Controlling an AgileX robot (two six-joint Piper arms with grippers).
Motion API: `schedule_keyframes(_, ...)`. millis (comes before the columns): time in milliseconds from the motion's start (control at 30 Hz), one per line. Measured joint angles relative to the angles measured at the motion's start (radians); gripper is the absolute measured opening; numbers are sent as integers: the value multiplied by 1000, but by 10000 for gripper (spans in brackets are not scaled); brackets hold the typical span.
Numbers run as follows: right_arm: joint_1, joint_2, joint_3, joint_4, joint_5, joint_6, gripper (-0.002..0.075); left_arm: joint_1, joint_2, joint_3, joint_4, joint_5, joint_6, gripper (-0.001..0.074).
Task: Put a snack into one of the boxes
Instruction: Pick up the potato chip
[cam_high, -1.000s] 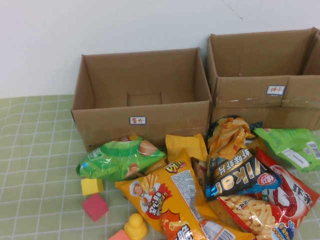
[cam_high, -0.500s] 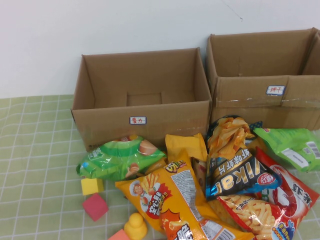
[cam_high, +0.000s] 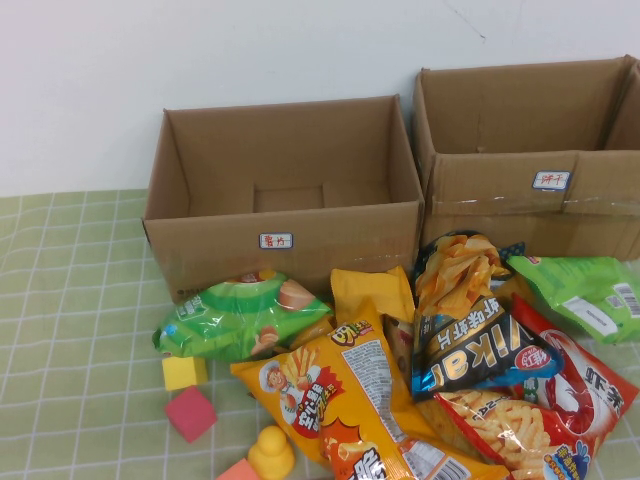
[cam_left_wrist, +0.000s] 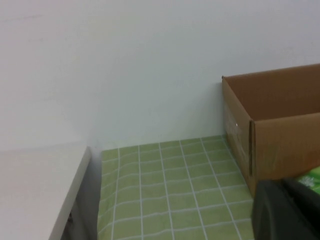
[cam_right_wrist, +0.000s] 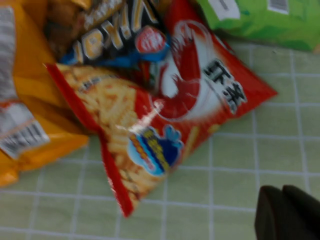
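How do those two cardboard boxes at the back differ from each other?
The left box is lower and plain-fronted; the right box stands taller, with clear tape across its front. The left box sits fully in view; the right box runs off the picture's edge. Both are open, brown, apparently empty, and carry a small white red-lettered label.

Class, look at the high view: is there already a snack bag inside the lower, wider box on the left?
No. The lower box shows only bare cardboard inside, and the snack bags lie on the tablecloth in front.

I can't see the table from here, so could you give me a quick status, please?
Left gripper shut, beside the left box. Right gripper shut, in front of the red shrimp bag. Both empty. Box empty; snack pile in front, untouched.
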Motion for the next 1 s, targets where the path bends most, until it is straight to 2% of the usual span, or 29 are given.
schedule_keyframes(167, 0, 2, 4, 108, -22, -8, -2, 0, 0, 14, 0, 3, -8, -2)
schedule_keyframes(267, 0, 2, 4, 124, -25, -11, -2, 0, 15, 12, 0, 43, -88, -3)
schedule_keyframes(500, 0, 2, 6, 152, -66, -11, -2, -42, 284, -106, -21, 235, -190, -2)
schedule_keyframes(733, 0, 2, 44, 190, -101, -11, -2, -44, 642, -341, -38, 336, -57, -3)
schedule_keyframes(1000, 0, 2, 47, 219, -103, -45, -2, -44, 867, -456, -115, 307, 57, -3)
